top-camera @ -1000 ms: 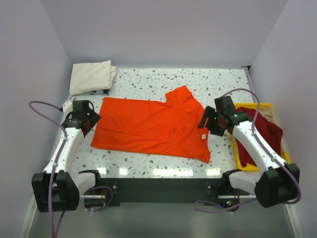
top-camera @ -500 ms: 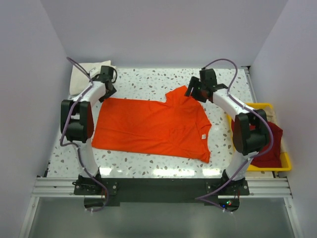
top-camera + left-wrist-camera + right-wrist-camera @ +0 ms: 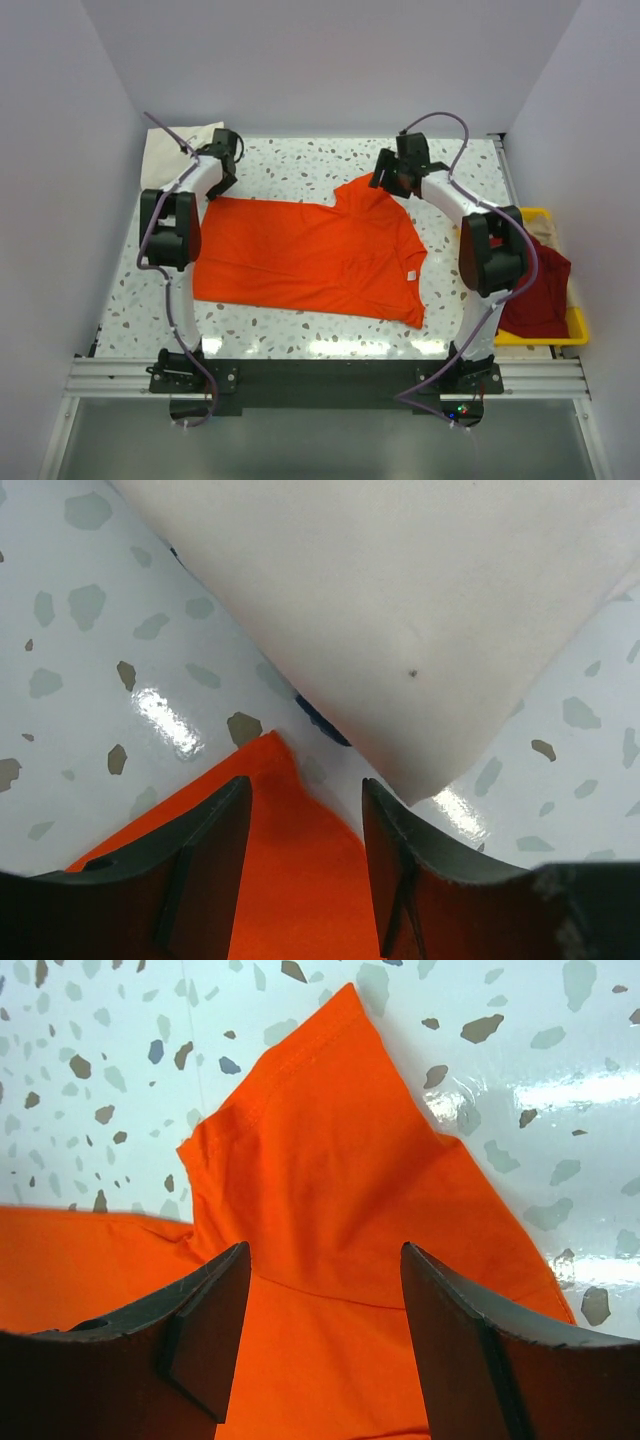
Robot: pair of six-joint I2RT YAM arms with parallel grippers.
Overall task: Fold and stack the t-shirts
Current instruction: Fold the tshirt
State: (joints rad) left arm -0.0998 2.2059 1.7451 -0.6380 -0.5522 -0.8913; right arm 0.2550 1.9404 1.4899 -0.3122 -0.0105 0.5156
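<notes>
Pale walls [image 3: 330, 60] enclose the glossy speckled worktop [image 3: 300, 160], with the orange shirt [image 3: 310, 255] flat at its middle. The right arm [image 3: 490, 250] half hides the red shirt [image 3: 540, 300] in the right-edge tray [image 3: 578, 325]; the folded cream shirt [image 3: 170, 150] fills the far-left corner. Both sets of jaws are spread: the left gripper [image 3: 305, 800] straddles the orange shirt's far-left corner, the right gripper [image 3: 325, 1260] its far sleeve.

A white tabletop [image 3: 300, 165] flecked with grey and brown chips – glossy, with bright glare patches near its front edge. Plain pale lilac-grey walls [image 3: 330, 60] close it in on three sides. A metal rail [image 3: 545, 375] runs along the front, grey floor [image 3: 320, 445] below.
</notes>
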